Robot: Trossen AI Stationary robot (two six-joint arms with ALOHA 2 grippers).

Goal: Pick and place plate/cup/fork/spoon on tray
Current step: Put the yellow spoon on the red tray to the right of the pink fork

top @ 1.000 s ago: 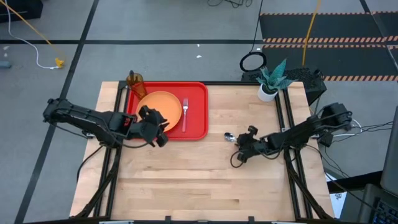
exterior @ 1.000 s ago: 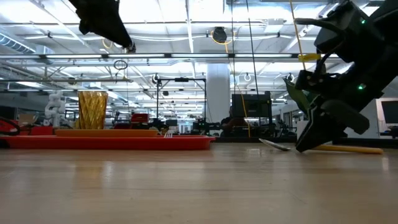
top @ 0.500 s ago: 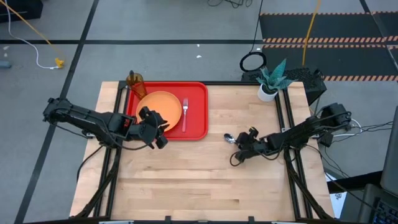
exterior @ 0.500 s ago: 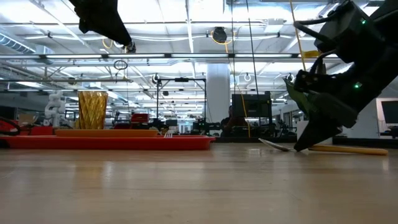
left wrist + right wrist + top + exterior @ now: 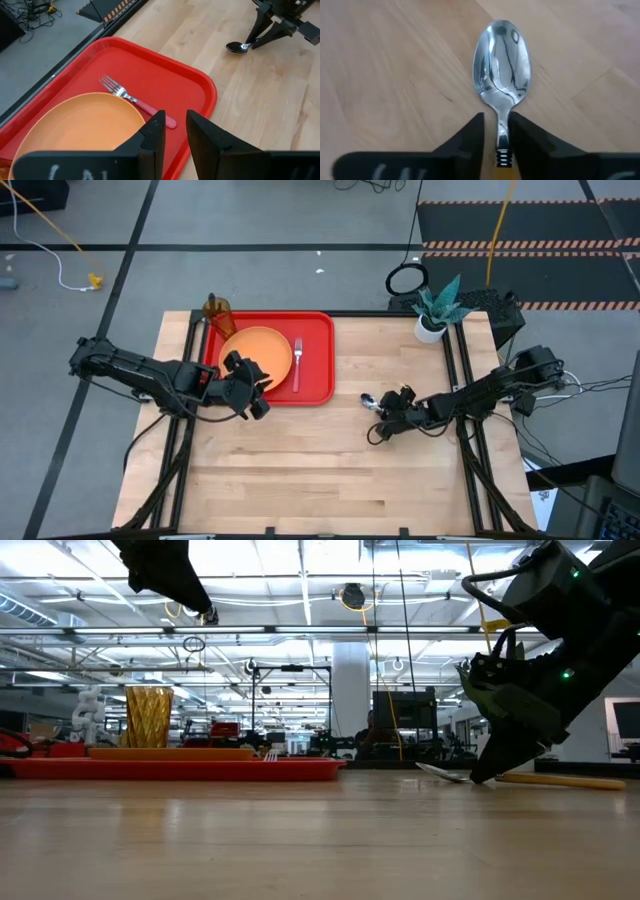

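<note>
Right gripper [image 5: 496,131] straddling spoon [image 5: 503,86] neck on table.
Nudged closer in; left gripper [image 5: 173,131] nearly shut, empty, over tray [image 5: 195,85].

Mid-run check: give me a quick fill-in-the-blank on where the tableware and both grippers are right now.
The fork lies on the red ____, beside the plate.
The right gripper has its fingers on either side of the ____'s neck.
The spoon's bowl rests on the bare ____.
The left gripper hangs over the tray's near edge, holding ____.

Missing words: tray; spoon; table; nothing
</note>
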